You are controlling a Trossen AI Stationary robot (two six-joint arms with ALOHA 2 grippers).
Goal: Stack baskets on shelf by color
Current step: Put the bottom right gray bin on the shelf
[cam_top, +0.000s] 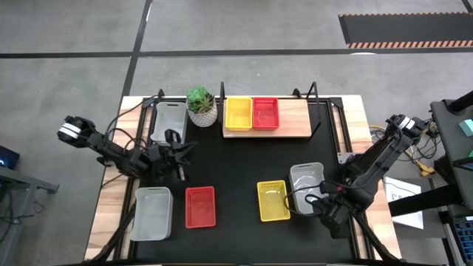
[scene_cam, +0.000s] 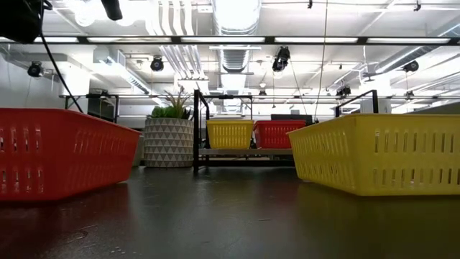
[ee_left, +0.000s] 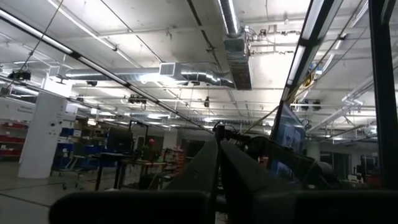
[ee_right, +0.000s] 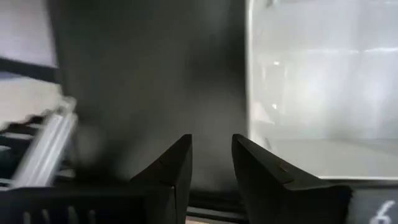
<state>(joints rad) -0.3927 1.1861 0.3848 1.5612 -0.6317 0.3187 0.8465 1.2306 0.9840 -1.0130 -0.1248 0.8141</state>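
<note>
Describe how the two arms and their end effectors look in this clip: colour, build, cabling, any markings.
Both arms are dark, jointed links with loose black cables trailing along them. The left arm carries a white-banded joint at its outer end; its left end effector is black. The right end effector has two tapered, matte black fingers. A readable "6" shows on the right gripper.

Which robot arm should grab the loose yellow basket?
Probably the right. The right gripper sits near the yellow basket, with only a grey basket between. The left gripper is farther away.
</note>
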